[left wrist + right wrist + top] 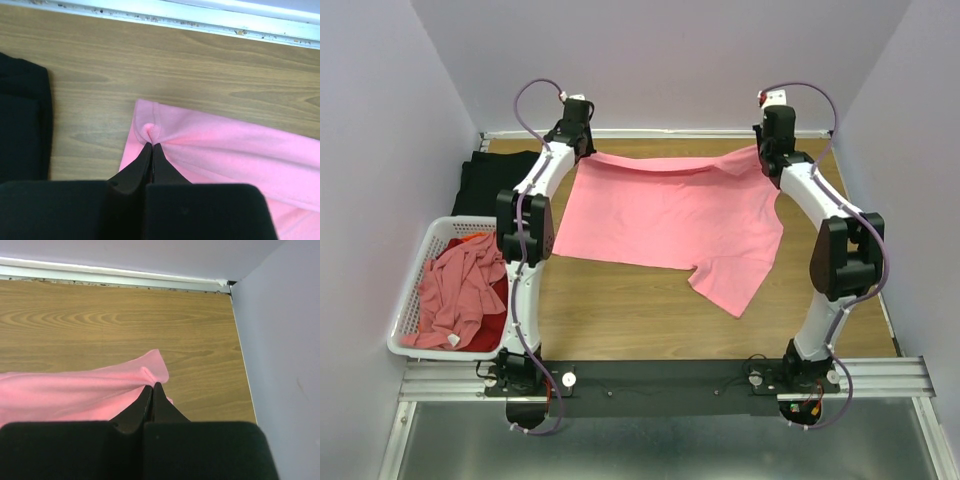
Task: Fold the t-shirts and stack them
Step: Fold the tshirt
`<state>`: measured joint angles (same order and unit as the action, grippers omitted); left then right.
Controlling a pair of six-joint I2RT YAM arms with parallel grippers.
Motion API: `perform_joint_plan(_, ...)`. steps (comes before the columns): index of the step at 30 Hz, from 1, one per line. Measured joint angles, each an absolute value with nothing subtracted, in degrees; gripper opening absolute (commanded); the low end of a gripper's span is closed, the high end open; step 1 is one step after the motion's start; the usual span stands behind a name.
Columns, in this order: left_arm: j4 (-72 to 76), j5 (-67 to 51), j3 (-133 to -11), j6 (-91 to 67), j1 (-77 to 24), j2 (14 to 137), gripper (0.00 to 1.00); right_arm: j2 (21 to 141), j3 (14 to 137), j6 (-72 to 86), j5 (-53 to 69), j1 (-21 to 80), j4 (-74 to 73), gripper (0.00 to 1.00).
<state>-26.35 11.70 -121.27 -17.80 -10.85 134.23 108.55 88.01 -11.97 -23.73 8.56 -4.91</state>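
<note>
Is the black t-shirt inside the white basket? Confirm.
No, the black t-shirt lies on the table beyond the basket, which holds pink and red shirts.

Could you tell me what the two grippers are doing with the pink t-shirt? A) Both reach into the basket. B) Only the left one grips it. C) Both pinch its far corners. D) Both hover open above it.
C: the left gripper and right gripper are each shut on a corner of the pink t-shirt.

My top external camera sits high beyond the near edge, angled down over the whole table. Wrist cameras sit close behind the left gripper and right gripper, facing the far rail. All three share the far edge of the pink t-shirt.
</note>
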Motion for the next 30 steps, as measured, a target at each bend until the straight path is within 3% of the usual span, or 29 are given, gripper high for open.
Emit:
perform_joint_plan(14, -30.37, 9.26, -115.55, -23.83, -9.06, 126.65, 0.0, 105.84, 87.85, 1.67, -24.18, 8.56, -19.57, 0.01)
perform_joint_plan(30, -28.18, 9.3, -105.06, -26.76, -8.62, 120.31, 0.0, 105.84, 87.33, 8.56, -24.6, 8.56, -26.37, 0.01)
